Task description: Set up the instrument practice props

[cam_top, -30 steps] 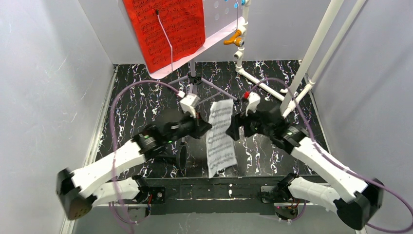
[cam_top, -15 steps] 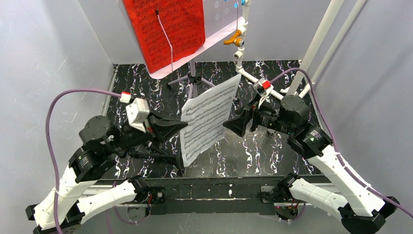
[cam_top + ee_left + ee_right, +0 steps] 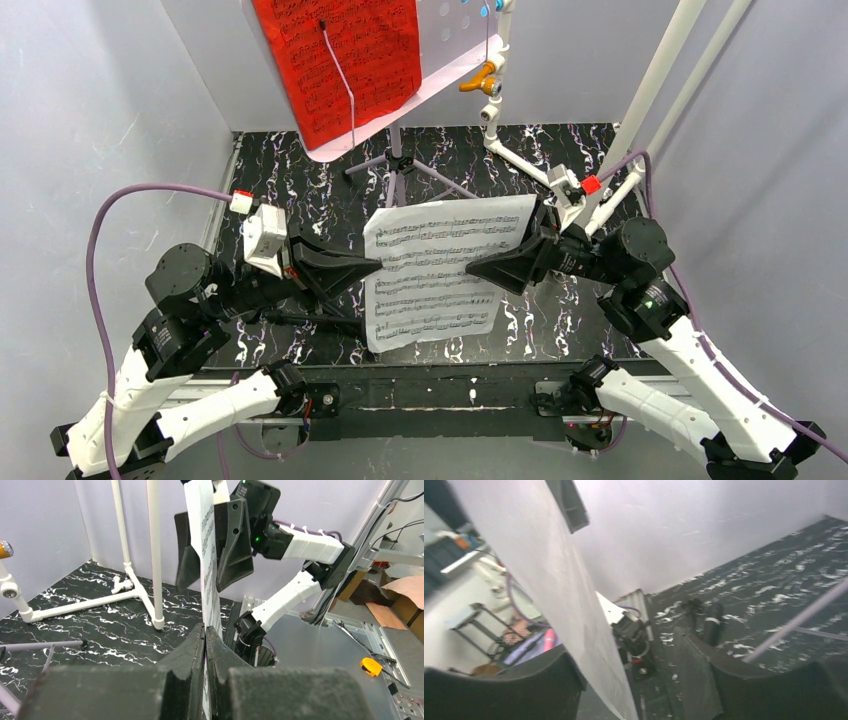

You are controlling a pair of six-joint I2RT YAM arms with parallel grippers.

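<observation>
Nearby clutter: a white pipe frame (image 3: 645, 100) stands at the back right, with its orange tap (image 3: 482, 78) just beside the music stand's desk. Purple cables (image 3: 130, 195) loop off both my wrists.
In the way: the frame's slanted pipes rise just behind my right wrist. The stand's tripod legs (image 3: 397, 170) spread on the black marbled table (image 3: 560, 335) behind the page I hold.
Music stand: the lilac perforated music stand (image 3: 450, 40) is upright at the back centre, its desk tilted.
Red page: the red sheet-music page (image 3: 345, 60) rests on the left part of the desk, with its lower edge on the ledge.
Microphone: the black microphone stand (image 3: 315, 320) seems to lie on its side on the table under my left arm. I cannot make out the mic itself.
White page: the white sheet-music page (image 3: 440, 270) is held off the table between my two grippers. It bows lightly, and its printed staves face the top camera.
Left gripper: my left gripper (image 3: 376, 264) is clenched on the page's left edge.
Right gripper: my right gripper (image 3: 472, 270) is at the page's right edge. Its jaws sit either side of the paper with a gap showing, not pinching it.
</observation>
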